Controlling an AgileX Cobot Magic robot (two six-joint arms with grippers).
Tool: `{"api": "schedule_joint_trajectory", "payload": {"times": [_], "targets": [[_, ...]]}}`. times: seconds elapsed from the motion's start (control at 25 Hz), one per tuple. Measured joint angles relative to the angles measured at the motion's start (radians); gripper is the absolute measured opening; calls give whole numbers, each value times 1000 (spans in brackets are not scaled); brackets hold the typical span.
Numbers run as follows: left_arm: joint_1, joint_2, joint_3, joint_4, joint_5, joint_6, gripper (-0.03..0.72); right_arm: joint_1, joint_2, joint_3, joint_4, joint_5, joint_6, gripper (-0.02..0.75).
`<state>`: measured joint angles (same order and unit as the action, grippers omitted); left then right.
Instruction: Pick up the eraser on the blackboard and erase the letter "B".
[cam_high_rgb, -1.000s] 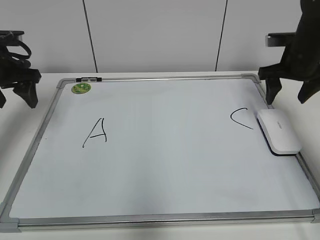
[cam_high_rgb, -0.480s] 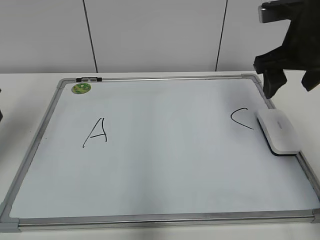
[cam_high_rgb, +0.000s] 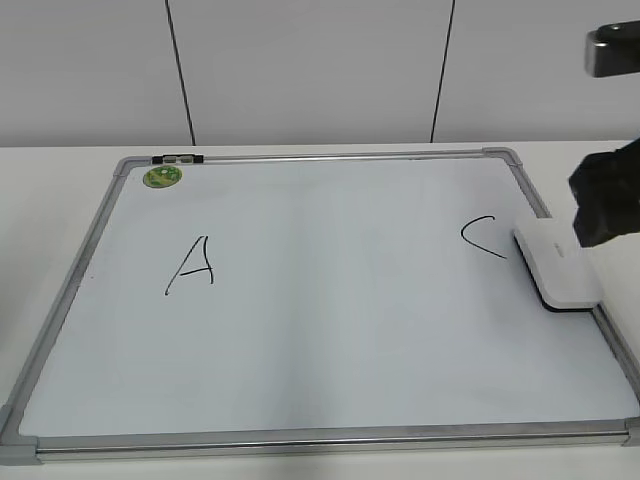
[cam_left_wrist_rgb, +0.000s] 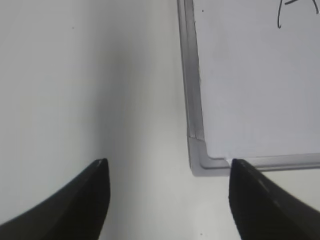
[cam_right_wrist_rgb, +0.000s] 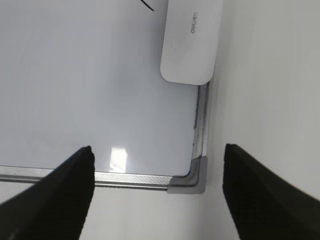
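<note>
The blackboard (cam_high_rgb: 330, 290) is a white dry-erase board with a silver frame, lying flat on the table. The white eraser (cam_high_rgb: 557, 263) lies on its right edge, just right of a black "C" (cam_high_rgb: 482, 238). A black "A" (cam_high_rgb: 193, 266) is at the left. No letter "B" shows; the board between "A" and "C" is blank. My right gripper (cam_high_rgb: 605, 208) hangs open and empty just right of and above the eraser. In the right wrist view the open jaws (cam_right_wrist_rgb: 157, 150) frame a board corner (cam_right_wrist_rgb: 192, 181), with the eraser (cam_right_wrist_rgb: 192, 40) ahead. My left gripper (cam_left_wrist_rgb: 168, 162) is open and empty over the table beside another board corner (cam_left_wrist_rgb: 200, 161).
A round green sticker (cam_high_rgb: 162, 177) and a small black-and-silver clip (cam_high_rgb: 178, 158) sit at the board's far left corner. White table (cam_high_rgb: 60, 170) surrounds the board, with a white panelled wall (cam_high_rgb: 300, 70) behind.
The right arm rose from the board's far right corner, then came forward to just right of the eraser. The left arm withdrew out of the exterior view. Eraser and letters did not move.
</note>
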<state>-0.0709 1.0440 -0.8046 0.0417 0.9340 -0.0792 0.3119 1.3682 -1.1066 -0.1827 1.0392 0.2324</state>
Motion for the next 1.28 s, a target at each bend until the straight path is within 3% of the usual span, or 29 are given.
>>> {"api": "schedule_joint_trajectory", "payload": {"times": [0.44,0.88,1.28], "targets": [[0,-463,225,33,107,0,552,0,-378,243,-27,10,2,592],[0,-743,275,50,168,0,552,0,-831,527,-29,96,2,592],[0,-788,275,35,172,0,552,0,-1155,595,-30,139,2,592]]}}
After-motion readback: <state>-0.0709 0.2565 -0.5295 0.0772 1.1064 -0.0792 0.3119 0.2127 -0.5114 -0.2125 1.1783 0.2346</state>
